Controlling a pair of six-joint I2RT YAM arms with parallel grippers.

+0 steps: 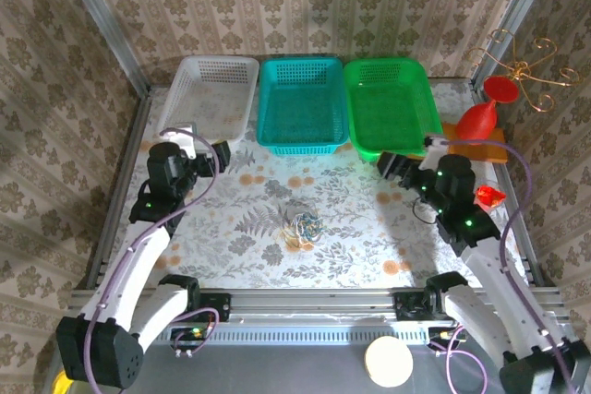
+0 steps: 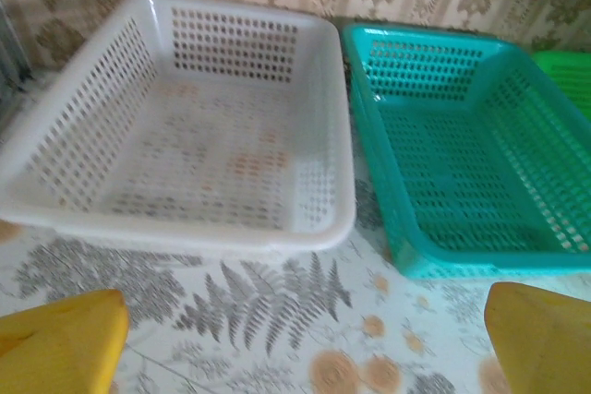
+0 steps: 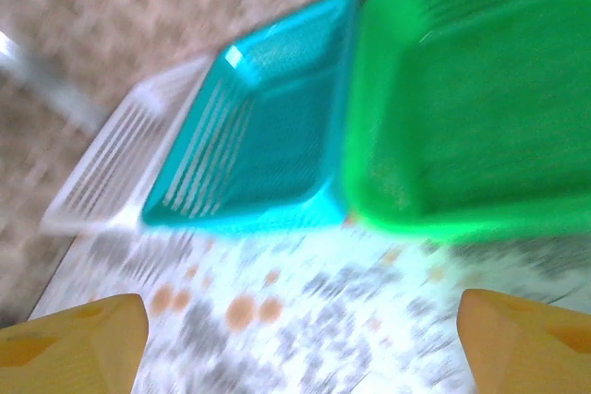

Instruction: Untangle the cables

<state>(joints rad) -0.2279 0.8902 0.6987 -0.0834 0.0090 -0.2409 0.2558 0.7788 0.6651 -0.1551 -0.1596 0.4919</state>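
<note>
The cables (image 1: 305,226) lie bunched mid-counter (image 1: 369,246), between the arms and touched by neither. Both tools are spread wide, the left tool (image 1: 222,154) near the white basket (image 1: 214,89) and the right tool (image 1: 390,165) by the green basket (image 1: 388,103). It seems best to pinch separate strands (one tool each) and draw them apart gently. The teal basket (image 1: 300,103) sits well behind the cables, so the approach looks unobstructed.

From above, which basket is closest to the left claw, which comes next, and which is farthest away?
1. White basket, just ahead of the left claw, on the left side.
2. Teal basket, in the middle of the row.
3. Green basket, over on the right side.
</note>
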